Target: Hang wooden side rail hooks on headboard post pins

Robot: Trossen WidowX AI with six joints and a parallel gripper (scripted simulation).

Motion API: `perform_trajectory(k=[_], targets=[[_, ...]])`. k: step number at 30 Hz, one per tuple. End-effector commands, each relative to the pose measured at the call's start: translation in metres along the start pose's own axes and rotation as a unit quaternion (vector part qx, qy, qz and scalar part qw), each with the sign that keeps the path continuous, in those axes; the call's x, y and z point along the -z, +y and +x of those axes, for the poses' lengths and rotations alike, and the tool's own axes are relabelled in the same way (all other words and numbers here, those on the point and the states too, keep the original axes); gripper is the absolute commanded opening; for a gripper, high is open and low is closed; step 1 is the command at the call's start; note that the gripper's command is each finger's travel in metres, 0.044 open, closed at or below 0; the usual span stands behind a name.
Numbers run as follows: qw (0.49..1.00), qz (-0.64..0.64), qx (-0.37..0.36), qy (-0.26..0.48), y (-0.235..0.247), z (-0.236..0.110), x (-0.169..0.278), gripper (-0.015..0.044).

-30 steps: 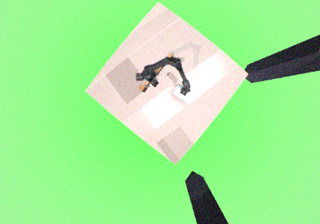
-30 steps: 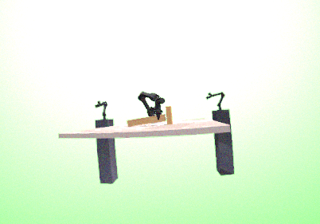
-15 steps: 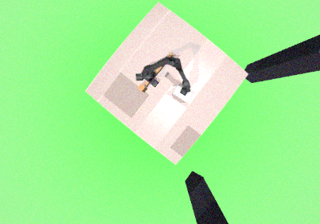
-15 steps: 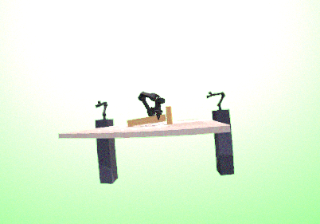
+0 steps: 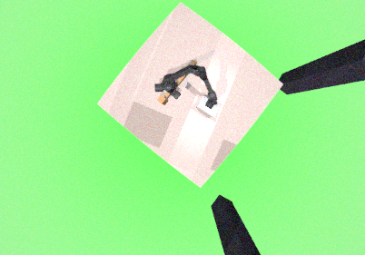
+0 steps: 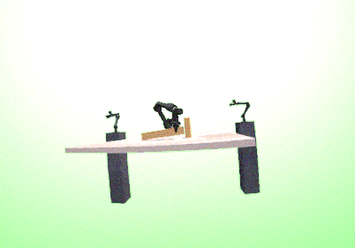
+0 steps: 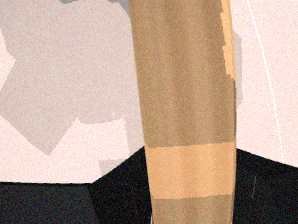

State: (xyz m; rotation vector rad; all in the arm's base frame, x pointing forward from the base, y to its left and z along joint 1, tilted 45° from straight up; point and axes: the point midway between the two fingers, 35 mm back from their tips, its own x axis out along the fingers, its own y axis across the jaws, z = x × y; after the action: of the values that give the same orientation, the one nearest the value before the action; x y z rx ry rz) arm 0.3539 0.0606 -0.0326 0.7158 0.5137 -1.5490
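Note:
The wooden side rail slopes up from the table towards the upright headboard post. The rail's left end is low and its right end is raised near the post. My gripper is shut on the rail close to that raised end. In the wrist view the rail runs up the middle between the dark fingers. In the top view the rail's far end shows past the arm. The hooks, slot and pins are too small to see.
The arm's base stands near the middle of the table. Two dark pillars with small camera arms stand beside the table. The table's edges lie well away from the rail.

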Motion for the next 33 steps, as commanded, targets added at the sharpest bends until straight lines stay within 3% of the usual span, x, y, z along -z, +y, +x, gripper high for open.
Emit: perform_trajectory(k=[1, 33], targets=[[1.0, 0.002, -0.006, 0.004, 0.002, -0.0055, 0.0033, 0.0], [1.0, 0.002, -0.006, 0.004, 0.0018, -0.0047, 0.0066, 0.0]])
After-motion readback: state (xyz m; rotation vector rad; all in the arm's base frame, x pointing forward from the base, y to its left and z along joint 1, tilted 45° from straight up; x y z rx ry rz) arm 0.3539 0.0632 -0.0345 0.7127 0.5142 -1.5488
